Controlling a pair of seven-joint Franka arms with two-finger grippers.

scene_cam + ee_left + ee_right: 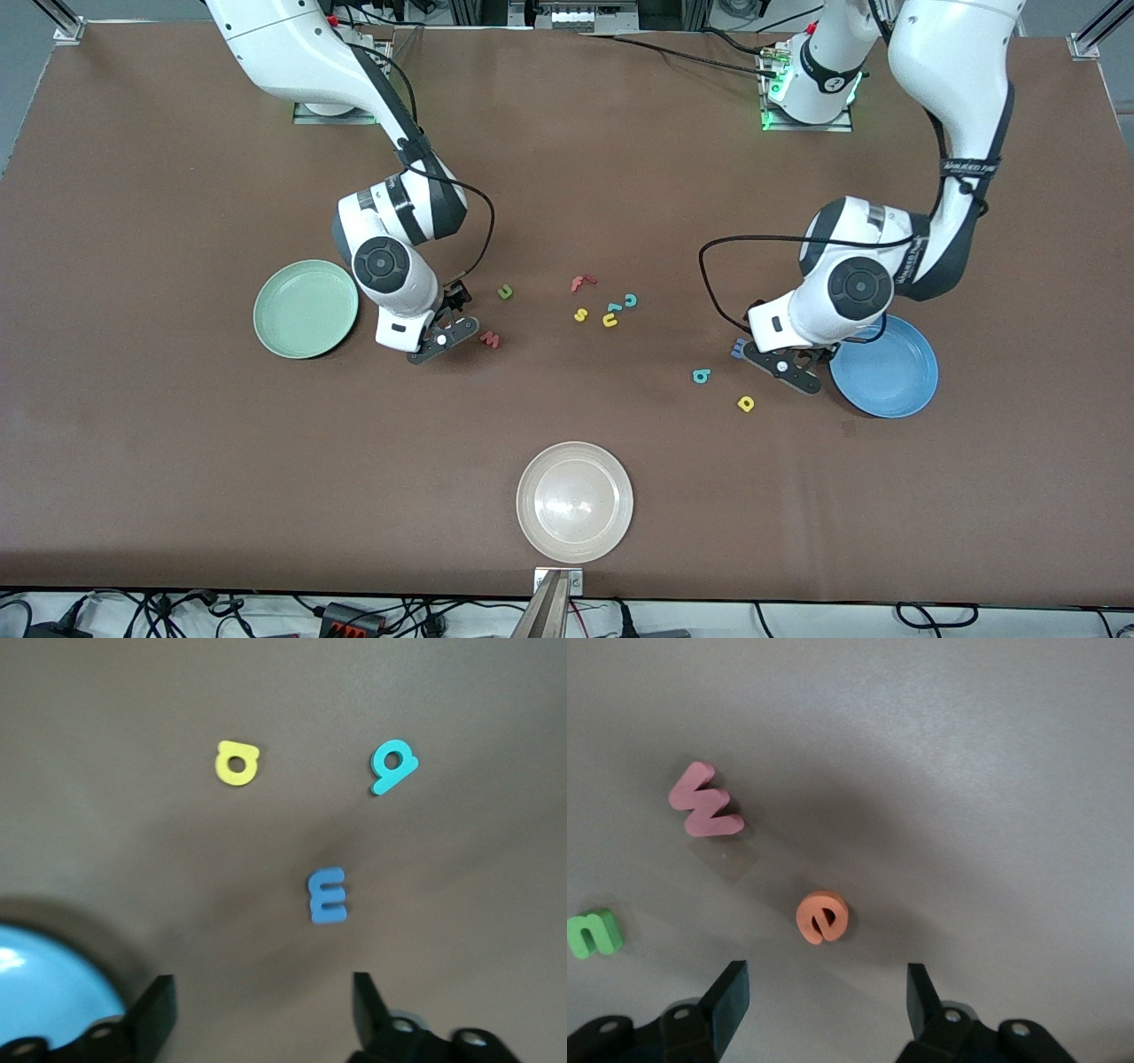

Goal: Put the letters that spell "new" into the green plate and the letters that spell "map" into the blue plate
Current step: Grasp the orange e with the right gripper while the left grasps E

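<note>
All three plates sit bare. I hold the left pincer [261, 1014] wide over the m [327, 895], the right pincer [824, 1005] wide over the e [822, 916]. Next I lower and close.

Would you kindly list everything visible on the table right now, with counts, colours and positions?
green plate: one, pale mint, toward the right arm's end of the table.
blue plate: one, mid-blue, toward the left arm's end.
beige plate: one, whitish, nearest the front camera.
n, w, e: one each, green, pinkish-red, orange, on the table near the green plate.
m, p, a: one each, blue, teal, yellow, on the table near the blue plate.
Middle cluster: red f, yellow s, yellow u, teal c, another teal letter.
right gripper: open, low over the e.
left gripper: open, low over the m.
</note>
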